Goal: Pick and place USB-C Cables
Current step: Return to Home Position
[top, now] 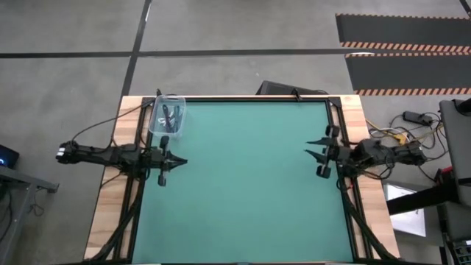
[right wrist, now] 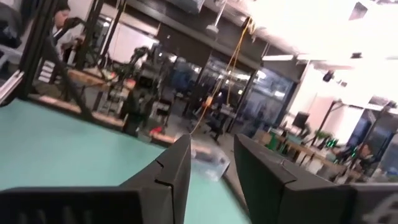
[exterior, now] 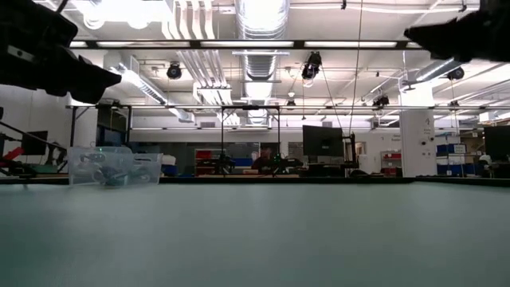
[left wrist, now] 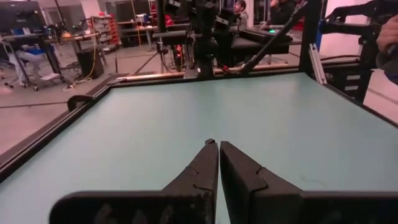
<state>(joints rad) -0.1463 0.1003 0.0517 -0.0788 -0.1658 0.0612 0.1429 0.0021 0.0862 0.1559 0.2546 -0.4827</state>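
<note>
The USB-C cables lie as small dark and pale bundles inside a clear plastic container at the table's far left corner; the container also shows in the low view. My left gripper hangs shut over the mat's left edge, just nearer than the container; in its wrist view the left gripper has its fingers together over bare mat. My right gripper hangs at the mat's right edge, open and holding nothing; in its wrist view the right gripper shows a narrow gap between its fingers.
The green mat fills the table inside a black frame, with a wooden border outside it. A dark object sits at the far edge. People and workbenches stand in the room beyond.
</note>
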